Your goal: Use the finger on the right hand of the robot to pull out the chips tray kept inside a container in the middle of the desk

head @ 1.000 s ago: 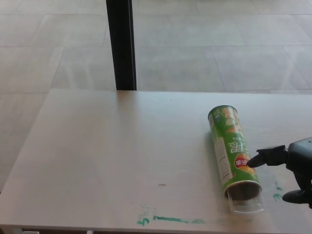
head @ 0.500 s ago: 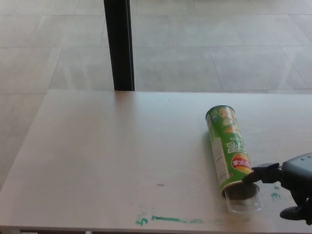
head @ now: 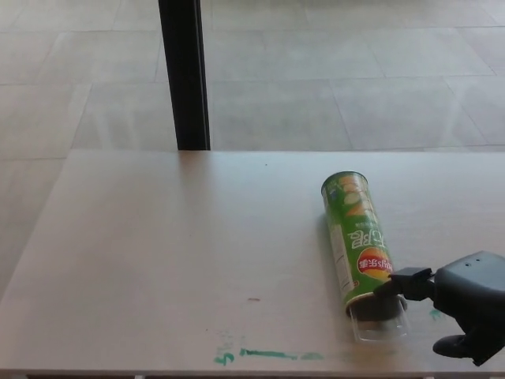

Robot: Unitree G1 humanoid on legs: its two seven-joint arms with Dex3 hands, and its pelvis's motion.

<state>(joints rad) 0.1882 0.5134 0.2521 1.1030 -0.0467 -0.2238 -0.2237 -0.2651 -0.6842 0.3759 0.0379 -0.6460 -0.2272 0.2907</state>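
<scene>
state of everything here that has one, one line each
chips can: lying on its side on the desk, open end toward the robot
clear tray: sticking partly out of the can's open end
right hand: one finger stretched out to the can's open end, holding nothing
left hand: not in view
desk: green marks near its front edge
</scene>
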